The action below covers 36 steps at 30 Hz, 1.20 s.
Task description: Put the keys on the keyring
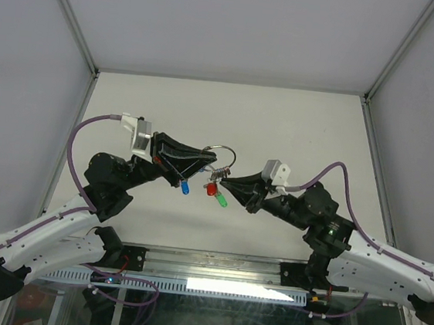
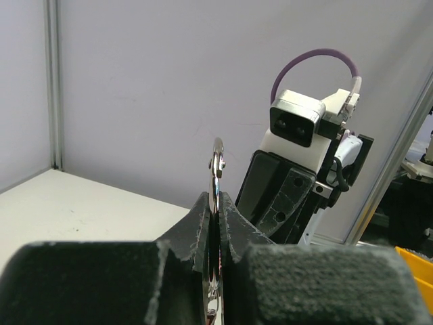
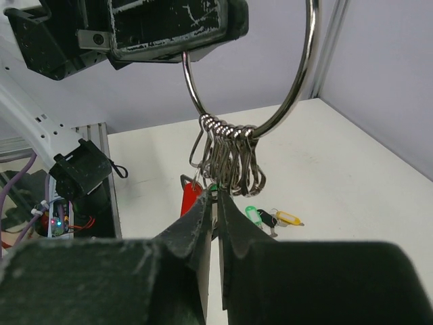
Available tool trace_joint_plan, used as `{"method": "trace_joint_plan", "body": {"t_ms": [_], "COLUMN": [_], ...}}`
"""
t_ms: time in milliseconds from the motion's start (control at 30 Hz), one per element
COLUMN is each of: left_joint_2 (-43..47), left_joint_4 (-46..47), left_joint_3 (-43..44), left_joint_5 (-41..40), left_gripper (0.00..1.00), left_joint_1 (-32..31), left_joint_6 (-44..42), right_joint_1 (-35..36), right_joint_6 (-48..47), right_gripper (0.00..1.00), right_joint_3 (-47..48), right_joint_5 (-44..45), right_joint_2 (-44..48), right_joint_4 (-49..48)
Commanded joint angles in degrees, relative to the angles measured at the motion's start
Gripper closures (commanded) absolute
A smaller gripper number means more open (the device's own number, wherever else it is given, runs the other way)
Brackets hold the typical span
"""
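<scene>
My left gripper (image 1: 204,158) is shut on the keyring (image 1: 224,154), holding the thin silver ring up above the table. The left wrist view shows the ring (image 2: 216,162) edge-on between the pressed fingers (image 2: 203,223). In the right wrist view the ring (image 3: 306,74) hangs from the left gripper with a bunch of metal clips (image 3: 230,159) and a red key (image 3: 191,201) on it. My right gripper (image 3: 216,196) is closed at the bottom of that bunch. From above, red (image 1: 211,187), green (image 1: 220,200) and blue (image 1: 185,188) keys show below the ring.
On the table past the ring lie a green key (image 3: 252,214), a black one (image 3: 268,219) and a yellow one (image 3: 287,218). Grey walls with metal posts (image 1: 71,15) enclose the table (image 1: 298,124). The right arm's camera housing (image 2: 298,122) is close in front of the left gripper.
</scene>
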<state>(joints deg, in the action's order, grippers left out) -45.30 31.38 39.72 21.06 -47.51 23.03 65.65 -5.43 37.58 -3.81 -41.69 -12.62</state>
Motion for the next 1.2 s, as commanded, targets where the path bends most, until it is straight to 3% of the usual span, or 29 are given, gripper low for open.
{"method": "trace_joint_plan", "body": {"t_ms": [0, 533, 733, 1167], "left_joint_2": [0.7, 0.84, 1.09, 1.17], "left_joint_4": [3.67, 3.38, 3.03, 3.37], "left_joint_3": [1.72, 1.72, 1.81, 1.47], "left_joint_5": [-1.25, -1.75, -1.64, -1.29], "left_gripper": [1.0, 1.0, 1.0, 1.0], "left_joint_1": [0.56, 0.55, 0.53, 0.52], "left_joint_6": [-0.88, -1.05, -0.99, -0.53], "right_joint_1": [1.62, 3.96, 3.96, 3.96], "right_joint_6": [0.54, -0.46, -4.02, -5.29], "right_gripper": [0.92, 0.86, 0.81, 0.77], "right_joint_3": [0.25, -3.02, -2.38, -0.06], "right_joint_5": [2.95, 11.34, 15.3, 13.06], "right_joint_2": [-1.28, 1.94, 5.12, 4.04], "right_joint_4": [-6.05, -7.83, -3.34, -6.08]}}
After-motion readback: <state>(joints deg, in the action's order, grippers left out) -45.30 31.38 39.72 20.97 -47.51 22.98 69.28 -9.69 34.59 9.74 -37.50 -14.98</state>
